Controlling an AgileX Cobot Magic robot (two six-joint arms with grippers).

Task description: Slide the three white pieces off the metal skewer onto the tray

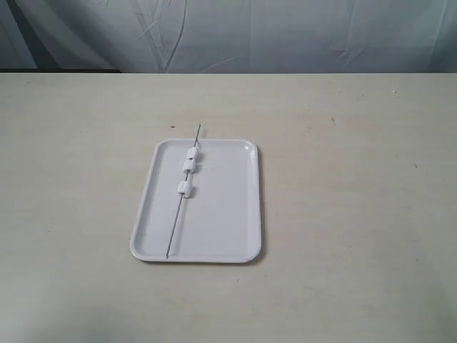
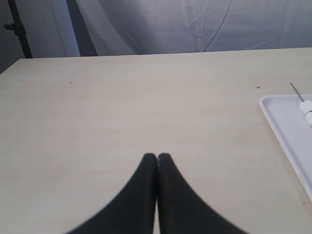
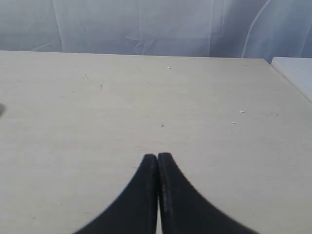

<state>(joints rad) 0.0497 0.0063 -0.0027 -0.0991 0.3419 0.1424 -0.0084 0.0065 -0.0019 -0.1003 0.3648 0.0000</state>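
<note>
The white tray (image 1: 228, 214) lies flat in the middle of the table. Across it rests the thin metal skewer (image 1: 175, 229), its far tip poking past the tray's back rim. The white pieces are threaded on it: two touching near the back (image 1: 191, 159) and one lower down (image 1: 186, 189). In the left wrist view the tray's corner (image 2: 287, 126), the skewer tip (image 2: 294, 90) and two pieces (image 2: 306, 108) show at the frame's edge. My left gripper (image 2: 156, 157) is shut and empty over bare table. My right gripper (image 3: 157, 156) is also shut and empty. Neither gripper appears in the exterior view.
A pale beige tabletop (image 1: 357, 179) surrounds the tray. A wrinkled light curtain (image 1: 285, 36) hangs behind the table's far edge. A white surface (image 3: 297, 73) shows at the edge of the right wrist view.
</note>
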